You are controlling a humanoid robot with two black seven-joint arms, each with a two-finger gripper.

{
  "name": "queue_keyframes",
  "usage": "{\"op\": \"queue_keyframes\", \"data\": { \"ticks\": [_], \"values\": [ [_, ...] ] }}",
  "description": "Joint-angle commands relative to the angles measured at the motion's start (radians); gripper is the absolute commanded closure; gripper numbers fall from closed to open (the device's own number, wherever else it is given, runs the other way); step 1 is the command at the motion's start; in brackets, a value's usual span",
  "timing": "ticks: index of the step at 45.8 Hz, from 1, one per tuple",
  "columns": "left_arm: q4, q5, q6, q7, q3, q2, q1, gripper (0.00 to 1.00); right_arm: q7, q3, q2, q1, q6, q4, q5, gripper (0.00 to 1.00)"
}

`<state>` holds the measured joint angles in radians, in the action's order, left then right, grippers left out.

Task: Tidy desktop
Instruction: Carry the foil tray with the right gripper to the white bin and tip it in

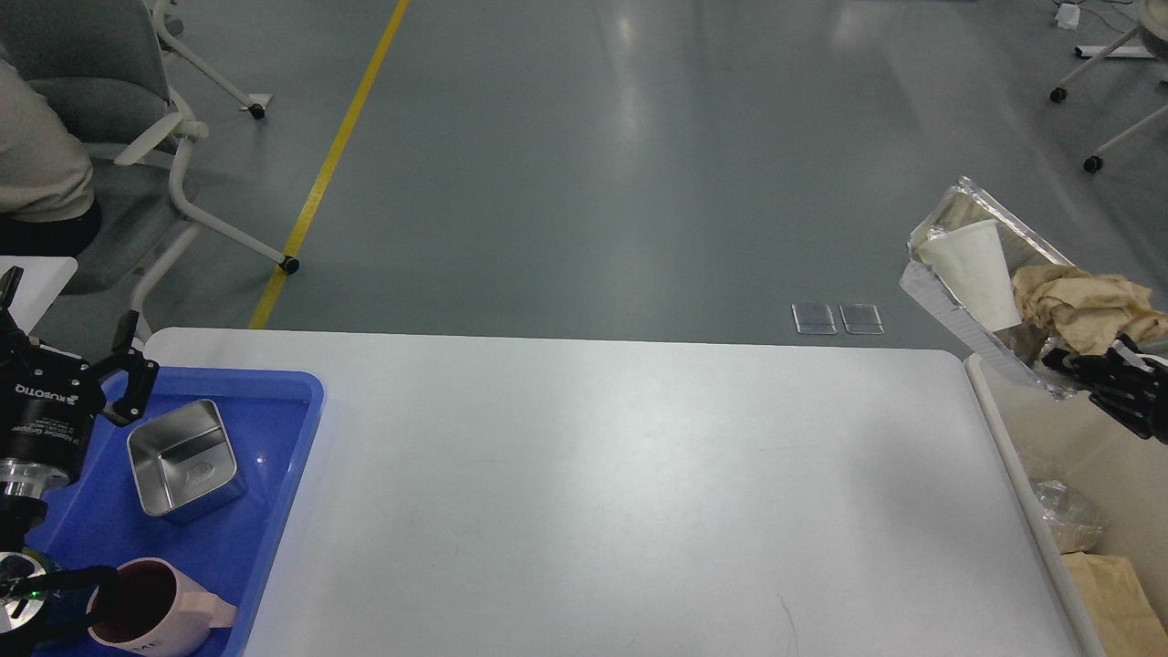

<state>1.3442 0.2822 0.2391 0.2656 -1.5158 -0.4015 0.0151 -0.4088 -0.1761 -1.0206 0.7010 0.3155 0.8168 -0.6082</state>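
Observation:
The white desktop [602, 493] fills the lower middle of the head view. My right gripper [1072, 365] is at the right edge, shut on the near rim of a foil tray [958, 306]. The tray is held tilted in the air past the desktop's right edge, over the cream bin [1022, 429]. In the tray lie a white paper cup [975, 269] and a crumpled brown paper [1086, 306]. My left gripper [68, 342] is open and empty, above the far left corner of the blue tray [274, 511].
The blue tray holds a square steel box [182, 459] and a pink mug [151, 607]. The cream bin beside the desk holds crumpled plastic [1068, 516] and brown paper [1113, 593]. A seated person and office chair [100, 100] are at the far left.

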Motion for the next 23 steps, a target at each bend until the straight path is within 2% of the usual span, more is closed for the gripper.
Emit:
{"op": "queue_keyframes", "data": {
  "ticks": [1, 10, 13, 14, 15, 16, 23],
  "values": [
    [0.000, 0.000, -0.014, 0.000, 0.054, 0.016, -0.030, 0.04, -0.002, 0.000, -0.010, -0.047, -0.013, -0.034, 0.044, 1.00],
    [-0.002, 0.003, -0.046, -0.002, 0.123, 0.018, -0.064, 0.04, -0.001, 0.001, 0.007, -0.097, -0.016, -0.140, 0.191, 1.00],
    [-0.004, 0.003, -0.053, -0.002, 0.143, 0.018, -0.075, 0.04, 0.005, 0.001, 0.033, -0.113, -0.019, -0.201, 0.257, 0.66],
    [-0.004, 0.003, -0.057, -0.002, 0.146, 0.018, -0.078, 0.04, 0.004, 0.000, 0.046, -0.120, -0.021, -0.227, 0.283, 0.47],
    [-0.004, 0.002, -0.060, -0.002, 0.149, 0.018, -0.079, 0.04, 0.004, 0.000, 0.063, -0.124, -0.018, -0.258, 0.312, 0.16],
    [-0.004, 0.003, -0.063, -0.002, 0.151, 0.020, -0.081, 0.04, 0.008, 0.000, 0.080, -0.129, -0.016, -0.289, 0.343, 0.00],
    [-0.004, 0.000, -0.075, -0.002, 0.161, 0.021, -0.093, 0.04, 0.008, 0.000, 0.181, -0.149, -0.018, -0.490, 0.419, 0.00]
  ]
}}
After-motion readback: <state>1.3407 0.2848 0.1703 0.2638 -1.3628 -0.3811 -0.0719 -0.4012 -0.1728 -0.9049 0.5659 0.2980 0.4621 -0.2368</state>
